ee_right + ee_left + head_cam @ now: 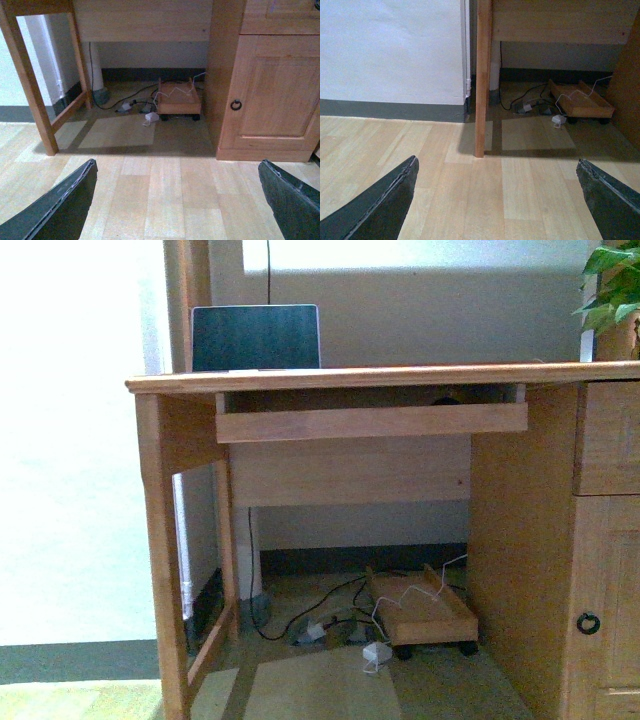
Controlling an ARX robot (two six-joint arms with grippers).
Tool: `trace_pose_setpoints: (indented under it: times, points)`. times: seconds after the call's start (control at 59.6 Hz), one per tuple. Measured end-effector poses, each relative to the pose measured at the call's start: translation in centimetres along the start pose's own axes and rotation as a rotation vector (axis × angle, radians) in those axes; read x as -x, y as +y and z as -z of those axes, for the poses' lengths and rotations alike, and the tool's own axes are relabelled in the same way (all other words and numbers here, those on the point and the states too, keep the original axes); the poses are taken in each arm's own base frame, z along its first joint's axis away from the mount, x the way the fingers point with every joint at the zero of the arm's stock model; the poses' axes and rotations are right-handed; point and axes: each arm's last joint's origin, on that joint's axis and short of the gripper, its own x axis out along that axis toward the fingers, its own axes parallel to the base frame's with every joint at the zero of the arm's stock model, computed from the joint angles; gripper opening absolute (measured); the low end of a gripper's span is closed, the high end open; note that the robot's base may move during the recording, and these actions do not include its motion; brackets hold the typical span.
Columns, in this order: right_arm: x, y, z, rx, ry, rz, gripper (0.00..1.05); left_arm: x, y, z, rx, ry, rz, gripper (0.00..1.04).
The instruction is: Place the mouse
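Observation:
No mouse shows plainly in any view. In the front view a small dark shape [446, 398] peeks over the front board of the desk's pull-out tray [370, 422]; I cannot tell whether it is the mouse. Neither arm appears in the front view. My left gripper [497, 200] hangs low over the wooden floor, open, its dark fingers [385, 205] wide apart with nothing between them. My right gripper [177, 200] is likewise open and empty above the floor, facing the desk's knee space.
A wooden desk [380, 376] stands ahead with a laptop [256, 337] on its top at the left and a plant [612, 285] at the right. Its cabinet door [272, 90] is shut. Under it lie cables and a wheeled wooden platform [420, 612]. A desk leg [483, 75] stands near my left gripper.

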Motion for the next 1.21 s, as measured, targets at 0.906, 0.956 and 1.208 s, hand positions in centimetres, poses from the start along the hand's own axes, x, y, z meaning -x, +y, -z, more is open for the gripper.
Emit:
trace_pose_setpoints:
  times: [0.906, 0.956, 1.208]
  points:
    - [0.0, 0.0, 0.0, 0.0, 0.0, 0.0, 0.97, 0.0, 0.0, 0.01, 0.0, 0.0, 0.0, 0.97]
    - [0.0, 0.0, 0.0, 0.0, 0.0, 0.0, 0.97, 0.0, 0.0, 0.01, 0.0, 0.0, 0.0, 0.97]
    - [0.0, 0.0, 0.0, 0.0, 0.0, 0.0, 0.97, 0.0, 0.0, 0.0, 0.0, 0.0, 0.0, 0.97]
